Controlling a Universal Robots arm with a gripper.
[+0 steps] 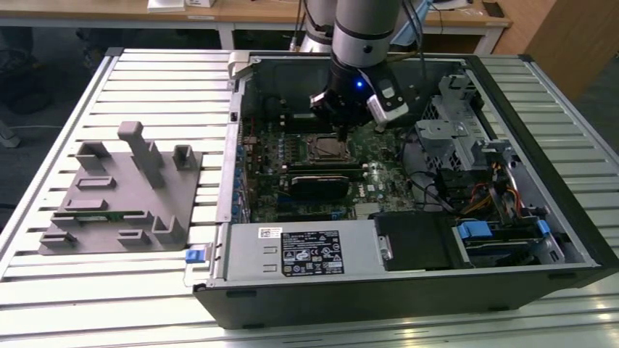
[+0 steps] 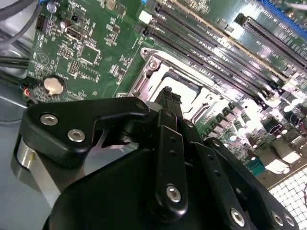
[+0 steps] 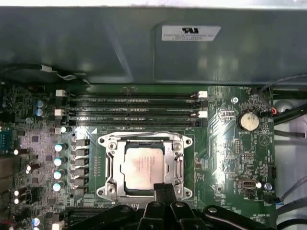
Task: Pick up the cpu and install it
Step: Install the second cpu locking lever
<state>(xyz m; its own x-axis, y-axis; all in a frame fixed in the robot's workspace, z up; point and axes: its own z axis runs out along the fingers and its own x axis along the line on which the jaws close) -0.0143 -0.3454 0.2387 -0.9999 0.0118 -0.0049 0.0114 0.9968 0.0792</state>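
The cpu (image 3: 144, 167), a flat square chip with a silver-grey top, lies inside the metal-framed socket (image 3: 111, 165) of the green motherboard (image 3: 230, 158). In the exterior view the cpu (image 1: 327, 148) sits in the middle of the open computer case, with my gripper (image 1: 346, 135) hanging just above its edge on the exterior view's right. My gripper (image 3: 163, 189) has its two black fingers pressed together, with nothing between them, and their tips hover at the rim of the socket. In the second wrist view my gripper (image 2: 169, 93) points down at the socket frame (image 2: 153, 67).
Empty memory slots (image 3: 134, 108) run beside the socket. Case walls (image 1: 237, 130) surround the board, with a drive cage (image 1: 464, 145) and cables on the exterior view's right and a power supply (image 1: 300, 250) in front. A grey fixture (image 1: 121, 196) stands on the slatted table (image 1: 58, 109).
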